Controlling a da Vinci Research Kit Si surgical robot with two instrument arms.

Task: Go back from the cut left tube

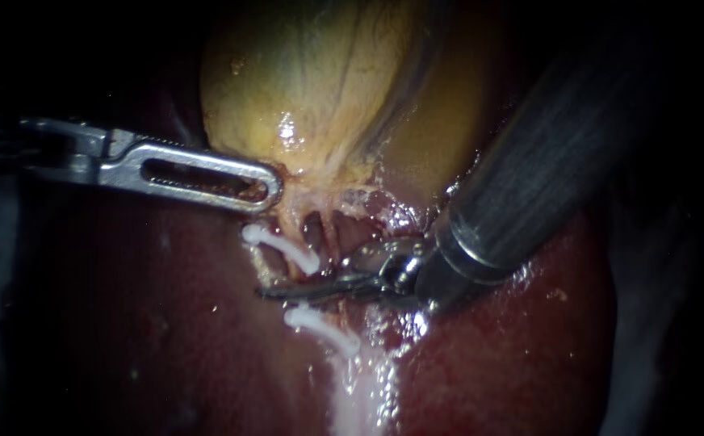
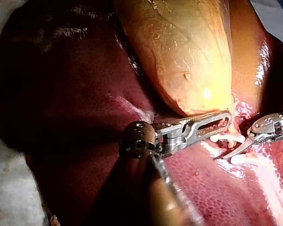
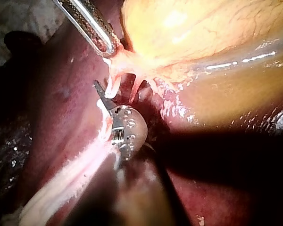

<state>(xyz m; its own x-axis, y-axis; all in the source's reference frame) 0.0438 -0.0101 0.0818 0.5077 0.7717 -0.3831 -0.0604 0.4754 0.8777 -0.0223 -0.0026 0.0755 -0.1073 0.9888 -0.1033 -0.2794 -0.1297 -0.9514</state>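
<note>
My left instrument [image 1: 265, 188] comes in from the left, its slotted jaws shut on the pale tissue at the lower end of the yellow gallbladder [image 1: 312, 89]. The same grip shows in the left wrist view [image 2: 222, 120] and the right wrist view [image 3: 108, 46]. My right instrument [image 1: 275, 291] reaches in from the upper right. Its thin dark blades lie shut between an upper white clip [image 1: 283, 246] and a lower white clip [image 1: 320, 329] on the left tube. The blades hide the tube between the clips.
Dark red liver [image 1: 126, 323] surrounds the site. A whitish strand [image 1: 356, 391] runs down from the lower clip. Thin reddish strands [image 1: 332, 230] hang from the gallbladder's end, right of the upper clip. The right instrument's thick shaft [image 1: 546, 153] covers the upper right.
</note>
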